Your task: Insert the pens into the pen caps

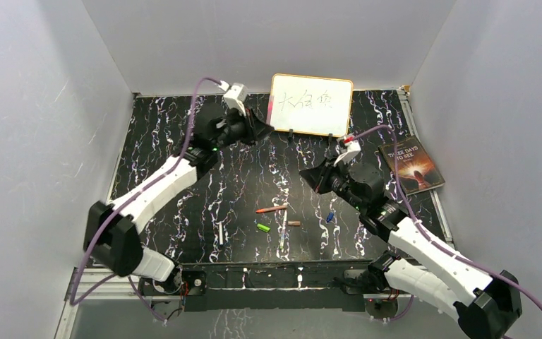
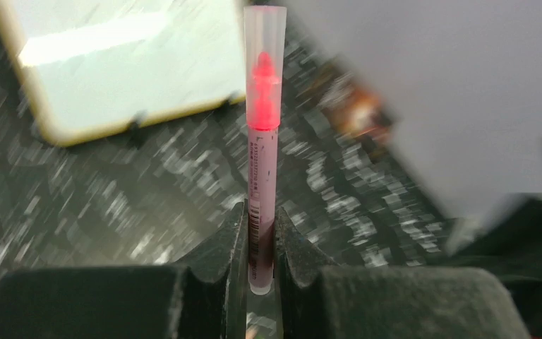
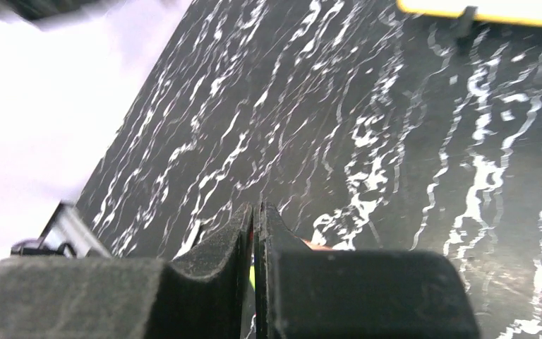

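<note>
Your left gripper (image 2: 261,215) squeezed a pink pen (image 2: 262,162) standing straight up. Your right gripper (image 3: 256,210) was pinched shut on nothing. An orange pen (image 1: 272,209) lay on the table (image 1: 169,134).

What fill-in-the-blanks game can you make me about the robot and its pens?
1. The left gripper pinches a pen whose pink tip sits under a clear ____.
2. The little cap just below the orange-red pen is bright ____.
3. Lying flat beside the right arm is a ____.

Missing words: cap, green, book.
</note>
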{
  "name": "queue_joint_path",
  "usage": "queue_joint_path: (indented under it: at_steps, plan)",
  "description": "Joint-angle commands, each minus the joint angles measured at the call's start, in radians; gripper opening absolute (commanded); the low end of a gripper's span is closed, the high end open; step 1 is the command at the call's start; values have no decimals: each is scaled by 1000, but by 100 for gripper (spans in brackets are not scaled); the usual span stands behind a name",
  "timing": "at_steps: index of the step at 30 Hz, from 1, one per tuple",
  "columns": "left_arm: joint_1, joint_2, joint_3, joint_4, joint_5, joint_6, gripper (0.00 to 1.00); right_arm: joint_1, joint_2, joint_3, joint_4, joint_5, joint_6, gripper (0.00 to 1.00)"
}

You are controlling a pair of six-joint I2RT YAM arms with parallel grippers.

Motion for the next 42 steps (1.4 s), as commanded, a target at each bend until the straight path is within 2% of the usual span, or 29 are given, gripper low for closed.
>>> queue_joint_path:
  at_steps: [1, 3, 6, 8, 11, 14, 19, 23, 28, 30, 34, 42]
  plan:
    - [2, 141, 16, -401, -313, 116, 0, 1, -22, 86, -80, 199, -42, 5]
    - [17, 205, 74, -576, -376, 166, 0, 0, -7, 88, -93, 183, -37, 5]
    - [69, 264, 110, -710, -417, 189, 0, 0, 12, 74, -83, 151, -23, 5]
    - [113, 258, 91, -727, -426, 187, 0, 1, 16, 55, -60, 133, -13, 5]
    - [151, 246, 64, -752, -517, 191, 0, 1, 27, 41, -35, 105, -2, 5]
    - [177, 299, 85, -830, -618, 200, 0, 1, 42, 39, -21, 87, 6, 5]
    - [224, 369, 72, -905, -667, 214, 0, 1, 74, 41, 12, 62, -2, 5]
    - [244, 344, 29, -889, -638, 231, 0, 1, 110, 58, 27, 38, -13, 5]
    - [283, 321, -7, -863, -526, 249, 1, -1, 113, 49, 53, 22, -28, 6]
    - [306, 322, -16, -847, -460, 251, 7, -1, 112, 44, 59, 10, -29, 8]
    - [325, 350, -16, -832, -396, 257, 10, -1, 100, 29, 68, 8, -25, 8]
    - [328, 384, -12, -858, -393, 265, 20, -1, 95, 18, 76, 7, -21, 8]
